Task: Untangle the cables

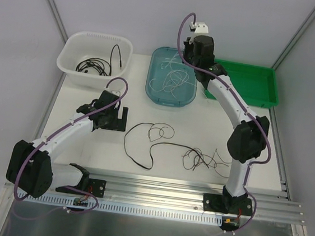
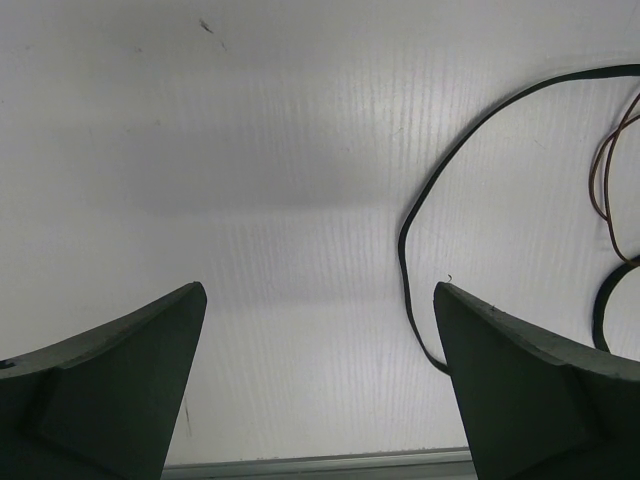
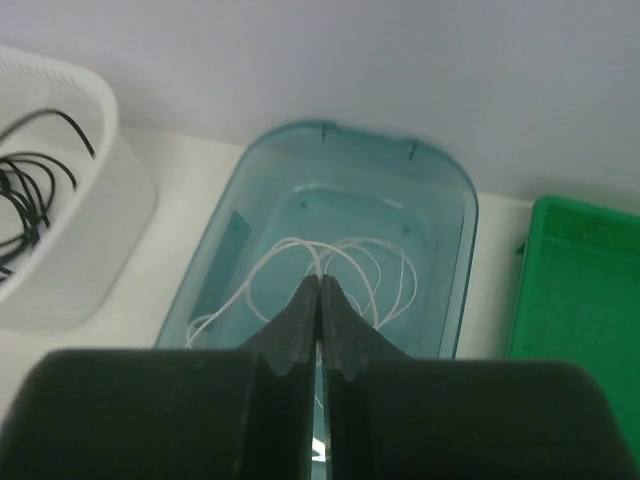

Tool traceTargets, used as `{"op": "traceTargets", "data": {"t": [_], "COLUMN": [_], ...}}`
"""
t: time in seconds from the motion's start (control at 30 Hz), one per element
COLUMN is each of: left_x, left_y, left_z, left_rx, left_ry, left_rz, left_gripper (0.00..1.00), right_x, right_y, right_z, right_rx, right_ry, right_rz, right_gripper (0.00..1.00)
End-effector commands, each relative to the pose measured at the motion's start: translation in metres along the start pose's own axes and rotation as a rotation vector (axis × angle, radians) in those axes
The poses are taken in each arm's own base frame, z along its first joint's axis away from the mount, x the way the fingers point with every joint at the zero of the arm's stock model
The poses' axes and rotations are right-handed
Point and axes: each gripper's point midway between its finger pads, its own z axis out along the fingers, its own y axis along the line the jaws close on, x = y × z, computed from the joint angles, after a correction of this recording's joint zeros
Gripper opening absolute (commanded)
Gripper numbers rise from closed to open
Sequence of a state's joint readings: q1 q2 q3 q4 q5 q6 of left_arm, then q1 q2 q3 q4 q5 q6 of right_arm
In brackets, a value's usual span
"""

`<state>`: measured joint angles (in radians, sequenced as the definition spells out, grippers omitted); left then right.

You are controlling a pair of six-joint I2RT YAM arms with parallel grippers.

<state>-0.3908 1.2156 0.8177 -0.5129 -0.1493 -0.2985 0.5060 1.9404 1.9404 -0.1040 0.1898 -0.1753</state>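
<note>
On the table (image 1: pixel 86 150) I see a long black cable (image 2: pixel 402 250) in a loose open loop, just left of a snarl of thin brown wires (image 1: pixel 201 158); their ends meet near the middle. My left gripper (image 2: pixel 320 310) hangs over bare table beside the black loop, jaws wide apart. The white basket (image 1: pixel 69 44) at far left holds coiled black cables (image 1: pixel 92 65). The blue tub (image 1: pixel 149 77) holds curly white cables (image 1: pixel 172 79). My right gripper (image 3: pixel 318 285) sits above it, jaws together; whether they pinch a strand, I cannot tell. A green tray (image 1: pixel 245 85) is farthest right.
</note>
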Motion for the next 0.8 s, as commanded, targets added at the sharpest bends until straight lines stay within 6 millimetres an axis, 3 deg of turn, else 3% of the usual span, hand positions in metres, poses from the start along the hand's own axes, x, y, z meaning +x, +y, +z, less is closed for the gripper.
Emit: {"op": "traceTargets", "data": {"t": [0.0,0.17,0.23,0.33,0.37,0.4,0.47,0.5,0.67,0.77], "left_x": [-0.006,-0.005,-0.005,-0.004,-0.004,-0.005,-0.005,-0.005,-0.006,-0.007], "left_y": [-0.003,-0.004,-0.004,-0.003,-0.003,-0.003,-0.003,-0.004,-0.004,-0.004], "left_z": [-0.001,0.0,0.0,0.0,0.0,0.001,0.001,0.0,-0.002,-0.003], "left_rx": [0.023,0.029,0.028,0.022,0.022,0.022,0.023,0.026,0.03,0.031], "left_ry": [-0.003,0.0,0.001,0.003,0.003,0.003,0.003,0.001,-0.006,-0.01], "left_rz": [-0.002,-0.003,-0.001,-0.001,-0.001,-0.001,-0.002,-0.001,-0.002,-0.004], "left_gripper": [0.99,0.99,0.99,0.99,0.99,0.99,0.99,0.99,0.99,0.99], "right_x": [0.025,0.076,0.082,0.062,0.067,0.033,0.013,-0.01,-0.061,-0.087], "right_y": [0.004,0.004,0.004,-0.003,-0.006,-0.009,-0.018,-0.024,-0.044,-0.044], "right_z": [0.007,0.019,0.018,0.003,-0.003,-0.022,-0.043,-0.064,-0.126,-0.156], "right_rx": [-0.033,-0.041,-0.039,-0.006,0.005,0.006,0.038,0.061,0.118,0.093], "right_ry": [0.05,0.19,0.225,0.18,0.184,0.113,0.072,0.028,-0.066,-0.122], "right_rz": [0.088,0.074,0.067,0.071,0.069,0.075,0.059,0.056,0.023,0.02], "right_gripper": [0.02,0.03,0.02,0.01,0.01,0.01,0.01,0.01,0.01,0.01]}}
